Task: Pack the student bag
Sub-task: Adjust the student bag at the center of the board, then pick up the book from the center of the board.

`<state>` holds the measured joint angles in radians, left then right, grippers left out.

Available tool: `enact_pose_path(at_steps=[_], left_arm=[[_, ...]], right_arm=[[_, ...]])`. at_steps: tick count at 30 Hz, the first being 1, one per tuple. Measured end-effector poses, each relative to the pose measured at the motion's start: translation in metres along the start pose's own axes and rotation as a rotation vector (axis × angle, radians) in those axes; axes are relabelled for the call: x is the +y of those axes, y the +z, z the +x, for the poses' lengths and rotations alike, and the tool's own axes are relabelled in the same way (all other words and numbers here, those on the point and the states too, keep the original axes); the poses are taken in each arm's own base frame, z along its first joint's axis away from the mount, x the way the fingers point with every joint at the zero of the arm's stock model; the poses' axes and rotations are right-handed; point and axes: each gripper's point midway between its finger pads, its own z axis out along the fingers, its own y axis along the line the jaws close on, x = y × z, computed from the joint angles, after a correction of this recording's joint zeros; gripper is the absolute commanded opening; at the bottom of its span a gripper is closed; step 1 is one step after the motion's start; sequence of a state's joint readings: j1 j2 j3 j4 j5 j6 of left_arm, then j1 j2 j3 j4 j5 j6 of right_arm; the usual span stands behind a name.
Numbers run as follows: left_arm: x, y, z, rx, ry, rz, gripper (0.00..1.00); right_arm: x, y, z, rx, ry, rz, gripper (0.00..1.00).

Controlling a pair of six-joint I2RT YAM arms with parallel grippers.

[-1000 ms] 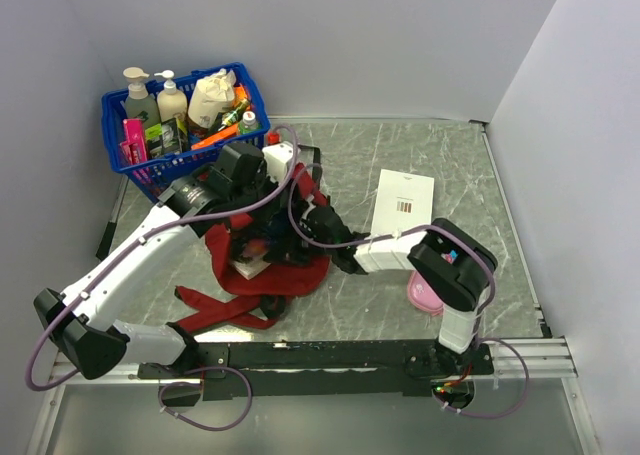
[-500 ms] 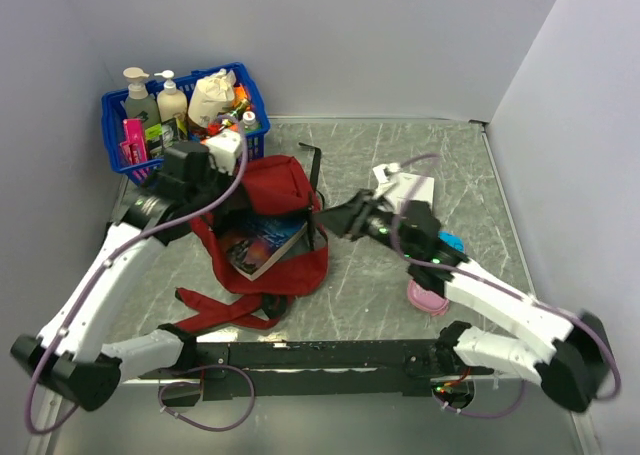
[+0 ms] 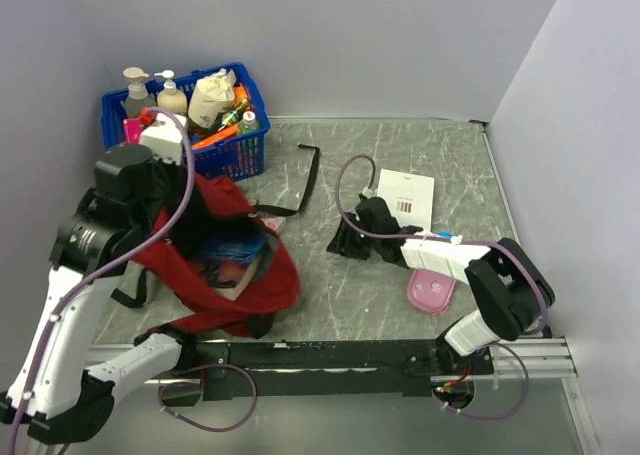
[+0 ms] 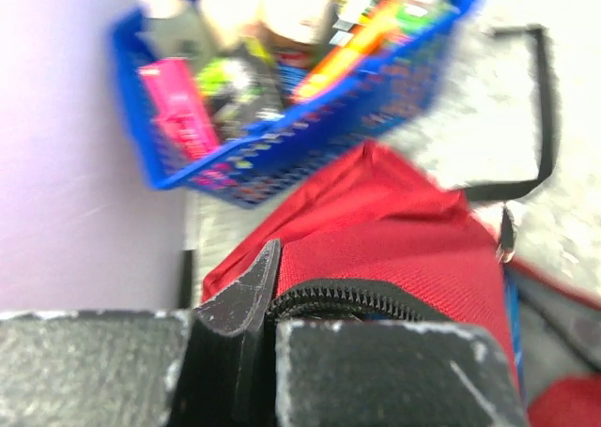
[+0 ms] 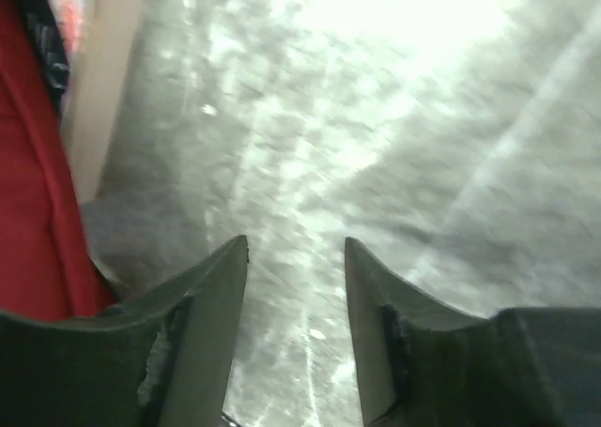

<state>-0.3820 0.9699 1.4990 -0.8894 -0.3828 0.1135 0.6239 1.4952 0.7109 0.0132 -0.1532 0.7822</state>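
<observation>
Bag [image 3: 268, 287] lies open on the worktop's [image 3: 400, 155] left side, left gripper [image 4: 268, 300] clamped on its zippered rim. Right gripper [image 5: 296, 258] hangs parted just beside it. Beyond, white sheet [image 3: 405, 197], its print unreadable; farthest, blue basket [image 3: 228, 155] of bottles.

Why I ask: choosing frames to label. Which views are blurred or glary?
Top external: evenly lit, sharp. Left wrist: the blue basket is blurred, the student bag sharper. Right wrist: the table is smeared, with glare at top; the right claw is crisp.

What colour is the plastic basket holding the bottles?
The plastic basket is blue, clearest from the top camera.
</observation>
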Motion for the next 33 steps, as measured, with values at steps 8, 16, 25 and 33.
enact_pose_path(at_steps=[8, 16, 25, 33], left_arm=[[0.057, -0.029, -0.007, -0.045, -0.031, -0.232, 0.01], [0.07, -0.023, 0.013, 0.021, -0.03, -0.312, 0.01], [0.067, -0.014, 0.026, 0.059, -0.031, -0.304, 0.01], [0.063, -0.012, 0.025, 0.054, -0.047, -0.278, 0.01]], right_arm=[[0.083, 0.019, -0.049, -0.081, -0.069, -0.151, 0.73], [0.132, 0.073, -0.051, -0.055, -0.135, -0.155, 0.71], [0.134, 0.11, -0.049, -0.047, -0.168, -0.077, 0.64], [0.122, 0.114, -0.053, -0.067, -0.173, -0.021, 0.63]])
